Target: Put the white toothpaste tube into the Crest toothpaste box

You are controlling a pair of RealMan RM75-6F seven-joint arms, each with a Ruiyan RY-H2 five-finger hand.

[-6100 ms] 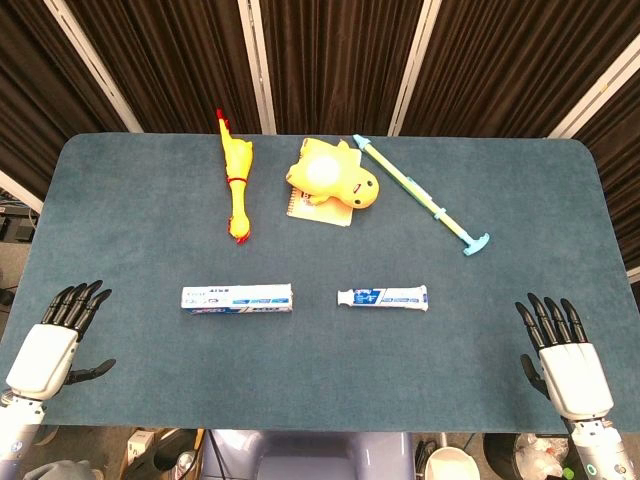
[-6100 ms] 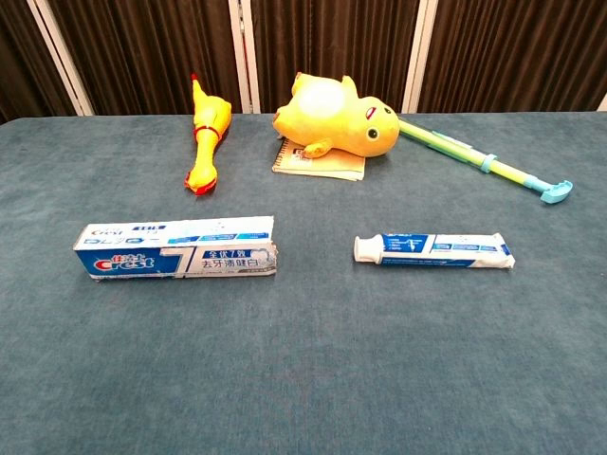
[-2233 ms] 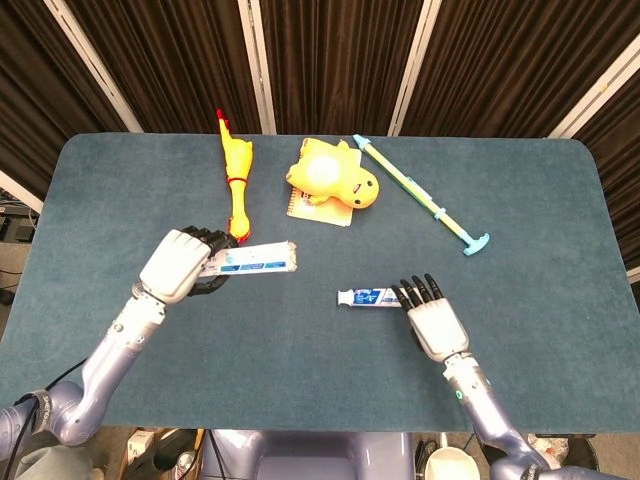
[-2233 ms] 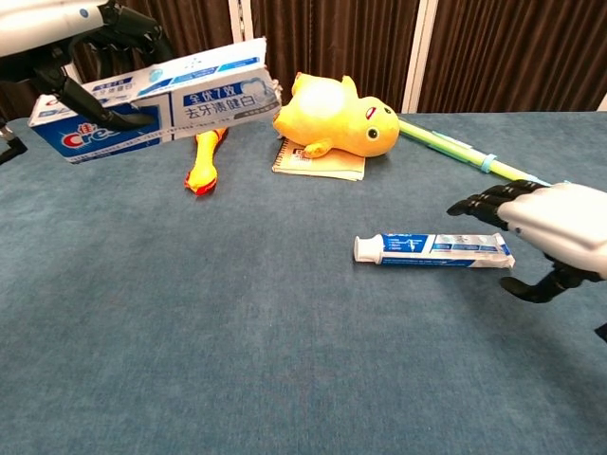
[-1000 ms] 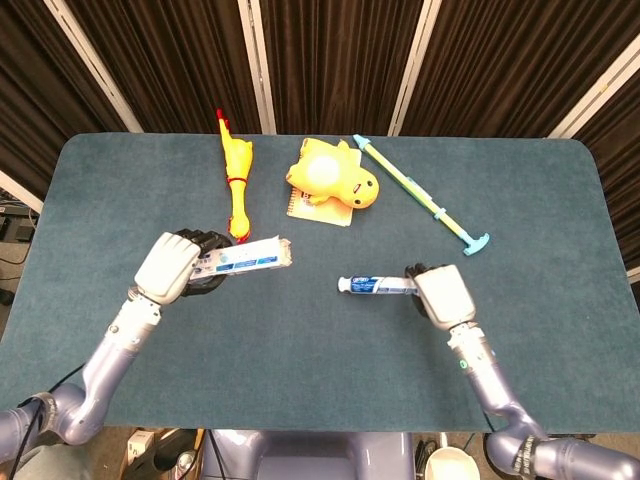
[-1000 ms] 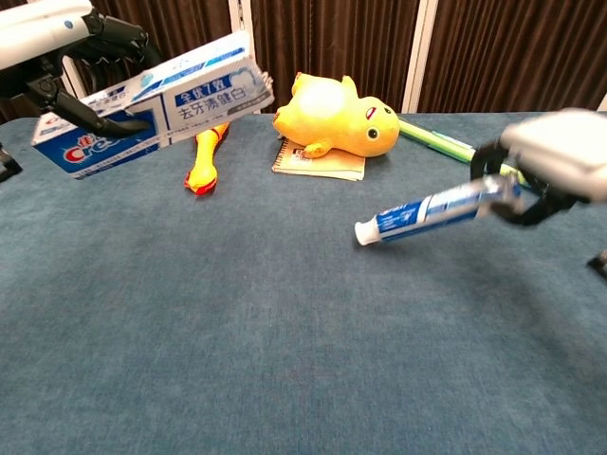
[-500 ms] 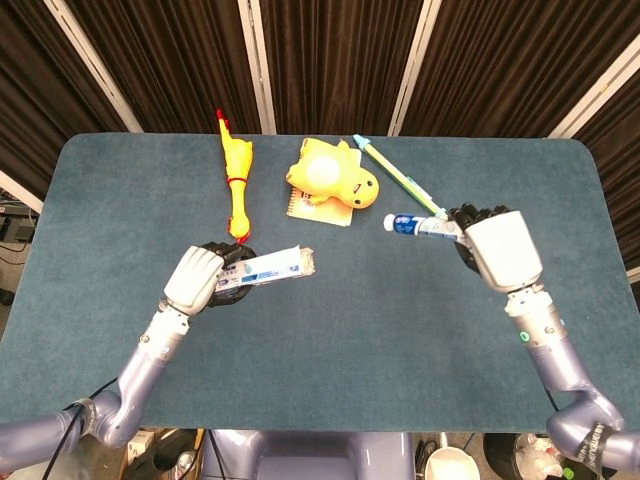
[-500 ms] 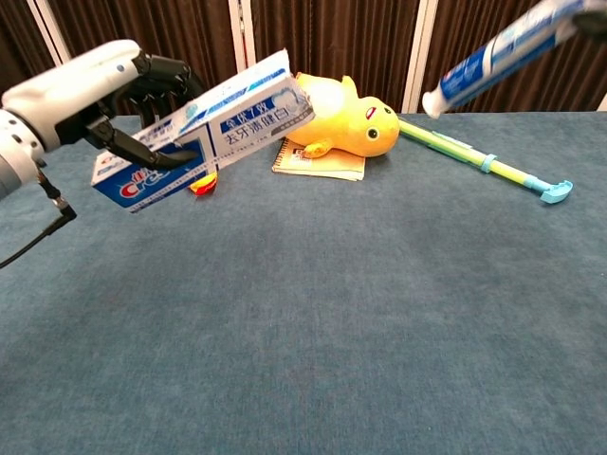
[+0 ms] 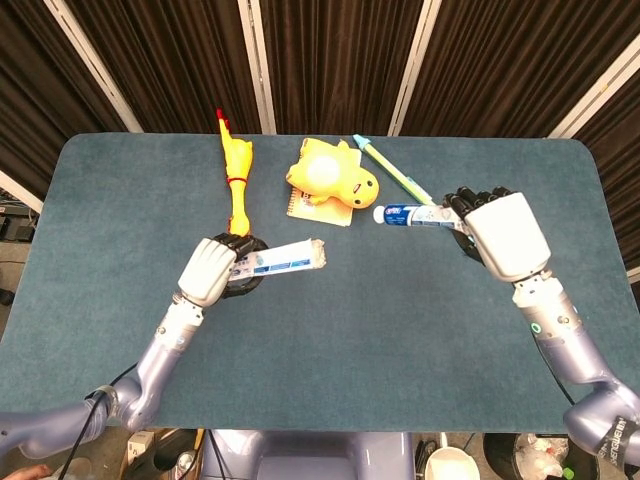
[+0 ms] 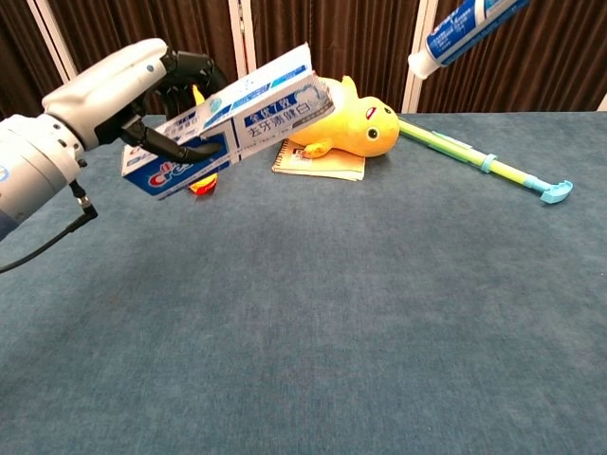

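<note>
Box and tube aloft

Left hand grips one Crest box above the table; right hand pinches one tube, cap toward the box. Behind: one duck, one chicken, one stick.

Bright, even overhead light, soft faint shadows, sharp focus, mild wide-angle stretching at the edges.
</note>
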